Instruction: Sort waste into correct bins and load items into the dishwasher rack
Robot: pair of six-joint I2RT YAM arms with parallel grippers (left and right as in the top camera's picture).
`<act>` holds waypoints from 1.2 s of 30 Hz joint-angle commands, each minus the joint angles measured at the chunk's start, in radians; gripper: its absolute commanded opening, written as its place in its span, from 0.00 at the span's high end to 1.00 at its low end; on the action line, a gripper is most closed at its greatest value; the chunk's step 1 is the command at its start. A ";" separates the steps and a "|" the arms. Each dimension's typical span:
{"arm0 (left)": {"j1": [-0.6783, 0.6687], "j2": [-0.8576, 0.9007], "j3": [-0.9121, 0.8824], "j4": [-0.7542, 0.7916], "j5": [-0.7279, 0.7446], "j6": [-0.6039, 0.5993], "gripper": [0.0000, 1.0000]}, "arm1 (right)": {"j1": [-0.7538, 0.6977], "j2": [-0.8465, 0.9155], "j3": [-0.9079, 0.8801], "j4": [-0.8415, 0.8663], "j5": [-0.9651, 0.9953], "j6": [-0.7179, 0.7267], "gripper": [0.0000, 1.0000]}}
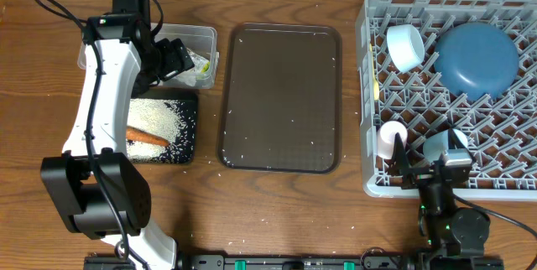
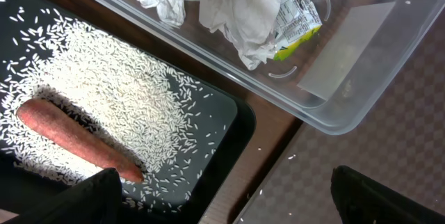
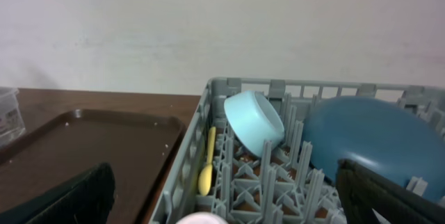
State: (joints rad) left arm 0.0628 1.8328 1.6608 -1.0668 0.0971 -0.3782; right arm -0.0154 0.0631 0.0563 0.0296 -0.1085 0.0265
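Rice (image 2: 118,99) covers black tray (image 2: 224,121) on wooden table (image 1: 277,211).

Left arm (image 1: 99,111) reaches far forward from its base, wrist bent down. Left gripper (image 1: 170,60) points downward, jaws wide apart, nothing between the fingers (image 2: 87,200). Right arm (image 1: 449,224) sits folded close to its base. Right gripper (image 1: 428,154) is level and faces forward, jaws wide, empty.

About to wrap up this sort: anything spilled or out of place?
Yes. Stray rice grains lie scattered across the brown serving tray and on the table around it, outside the black tray holding the rest.
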 commanded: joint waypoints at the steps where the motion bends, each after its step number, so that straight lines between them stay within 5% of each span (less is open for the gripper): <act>1: 0.001 -0.004 -0.006 -0.002 -0.016 -0.001 0.02 | -0.011 -0.049 -0.043 0.016 -0.012 0.021 0.01; 36: 0.001 -0.004 -0.006 -0.002 -0.016 -0.001 0.02 | -0.010 -0.058 -0.051 -0.097 0.019 0.018 0.01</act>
State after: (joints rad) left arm 0.0628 1.8328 1.6608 -1.0664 0.0971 -0.3779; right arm -0.0158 0.0120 0.0071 -0.0628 -0.0971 0.0338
